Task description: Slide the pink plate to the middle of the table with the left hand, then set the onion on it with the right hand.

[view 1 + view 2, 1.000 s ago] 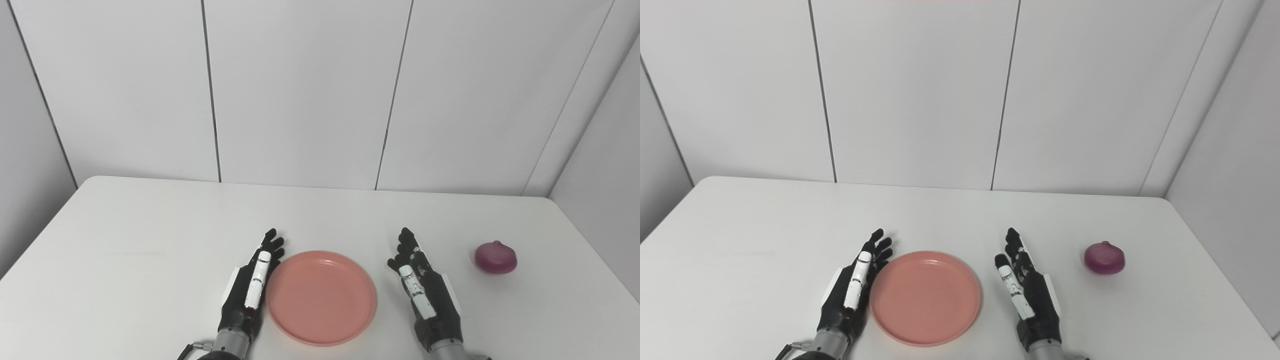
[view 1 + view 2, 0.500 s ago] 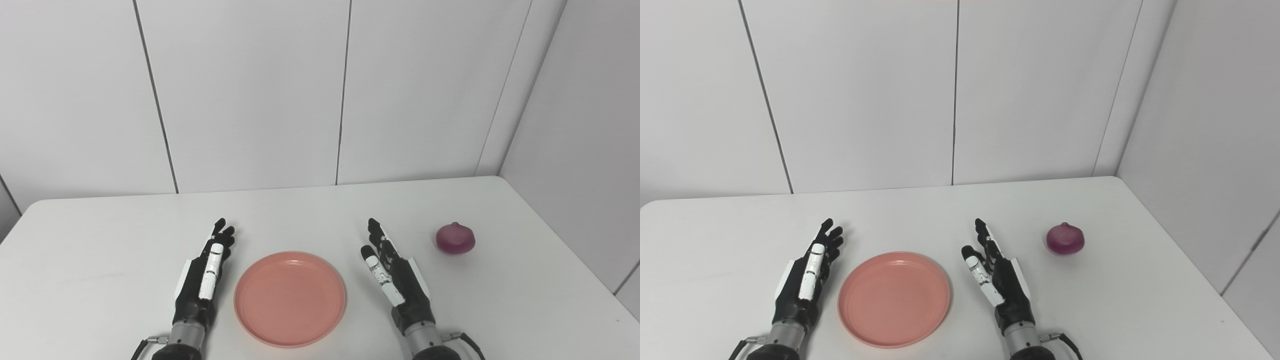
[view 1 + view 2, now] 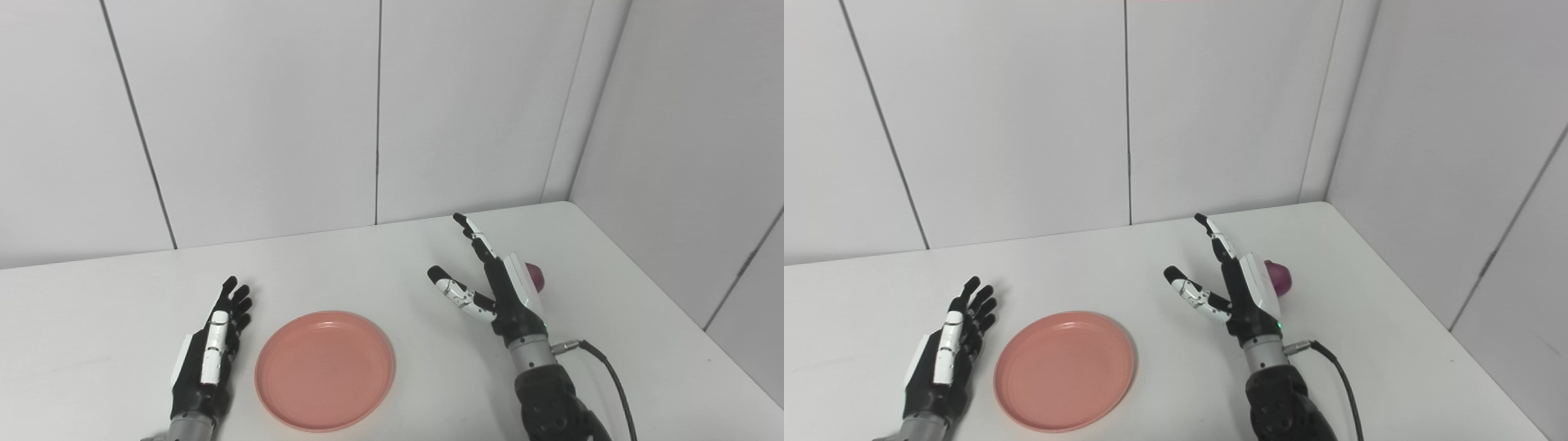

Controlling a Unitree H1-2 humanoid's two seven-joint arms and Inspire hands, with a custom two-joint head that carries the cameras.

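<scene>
A pink plate (image 3: 324,370) lies flat on the white table (image 3: 122,306), near its front edge. My left hand (image 3: 210,359) rests open on the table just left of the plate, a small gap apart from its rim. My right hand (image 3: 493,288) is raised above the table right of the plate, fingers and thumb spread wide, holding nothing. A purple onion (image 3: 1279,277) sits on the table right behind that hand, mostly hidden by it in the left eye view, where only a sliver of the onion (image 3: 536,276) shows.
White wall panels close off the back and the right side. The table's right edge (image 3: 661,306) runs close beyond the onion. A black cable (image 3: 606,373) trails from my right wrist.
The camera has turned to the right, shifting the whole scene left. My right hand has lifted off the table and reached forward to the onion, spreading its thumb. The left hand has moved a little left, away from the plate, which stays put.
</scene>
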